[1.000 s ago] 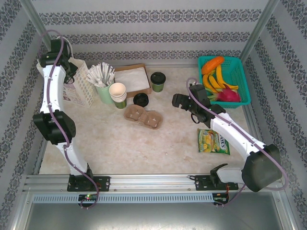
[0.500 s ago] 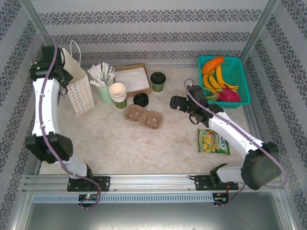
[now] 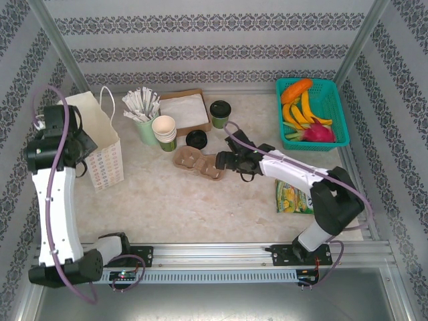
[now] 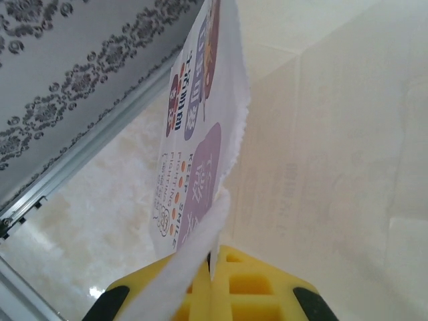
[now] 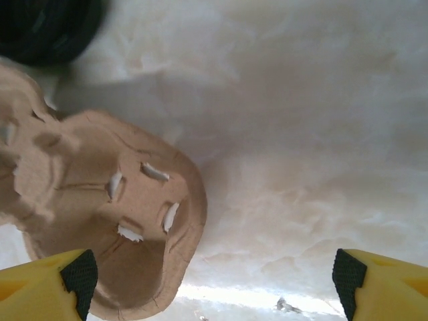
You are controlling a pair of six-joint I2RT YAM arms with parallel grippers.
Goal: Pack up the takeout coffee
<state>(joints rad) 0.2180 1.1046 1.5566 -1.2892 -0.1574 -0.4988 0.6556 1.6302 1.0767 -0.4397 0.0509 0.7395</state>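
Observation:
The takeout coffee (image 3: 220, 112), a dark green cup with a black lid, stands at the back centre beside a brown tray. My right gripper (image 3: 224, 161) is open, low over the table at the right end of the brown pulp cup carrier (image 3: 199, 164). In the right wrist view the carrier (image 5: 114, 221) lies by the left fingertip, and the right gripper (image 5: 214, 281) holds nothing. My left gripper (image 3: 81, 142) is shut on the top edge of the white paper bag (image 3: 101, 144). The left wrist view shows the gripper (image 4: 212, 267) pinching the bag's wall (image 4: 194, 134).
A loose black lid (image 3: 196, 138), a stack of cream cups (image 3: 164, 130) and a pale green cup of white sticks (image 3: 143, 119) stand behind the carrier. A teal fruit basket (image 3: 336, 100) is at the back right. A snack packet (image 3: 294, 197) lies under the right arm.
The left arm has drawn the bag forward and left from the back corner and closed fully on it. The right arm has swung left from near the basket to the carrier.

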